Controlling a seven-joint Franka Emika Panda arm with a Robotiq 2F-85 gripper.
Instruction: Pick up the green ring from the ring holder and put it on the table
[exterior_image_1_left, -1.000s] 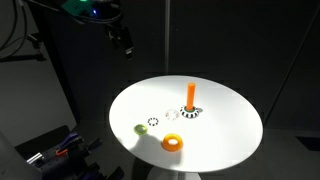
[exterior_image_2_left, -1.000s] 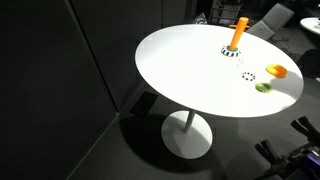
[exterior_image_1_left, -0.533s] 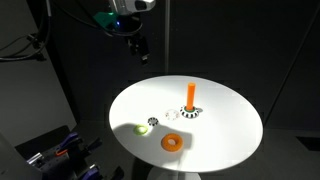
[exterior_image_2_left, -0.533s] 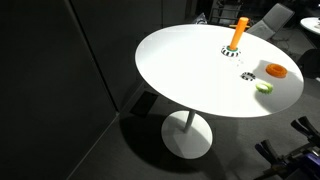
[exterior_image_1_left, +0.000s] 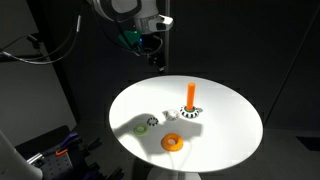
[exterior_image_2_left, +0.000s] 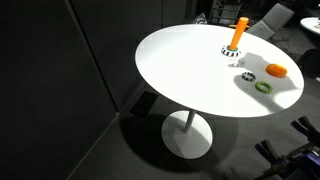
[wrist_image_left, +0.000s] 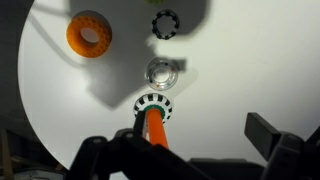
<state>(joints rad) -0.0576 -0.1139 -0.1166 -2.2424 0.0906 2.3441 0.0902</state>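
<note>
The green ring (exterior_image_1_left: 142, 126) lies flat on the table (exterior_image_1_left: 225, 135) near its edge, in shadow, apart from the ring holder. It also shows in an exterior view (exterior_image_2_left: 263, 87) and partly in the wrist view. The ring holder, an orange peg (exterior_image_1_left: 190, 95) on a black-and-white base (exterior_image_1_left: 190, 112), stands upright with no ring on the peg in both exterior views (exterior_image_2_left: 238, 32). My gripper (exterior_image_1_left: 157, 62) hangs high above the table's back edge. In the wrist view it (wrist_image_left: 185, 150) is open and empty, with the peg (wrist_image_left: 155, 128) near one finger.
A larger orange-yellow ring (exterior_image_1_left: 173, 142) lies near the front edge, also seen in the wrist view (wrist_image_left: 89, 35). A small black-and-white ring (wrist_image_left: 164, 22) and a clear ring (wrist_image_left: 161, 72) lie between it and the holder. The room around is dark.
The arm has swung sideways from beyond the table's edge to above its back part, towards the peg. Its shadow now falls over the green ring. The rings and holder have not moved.
</note>
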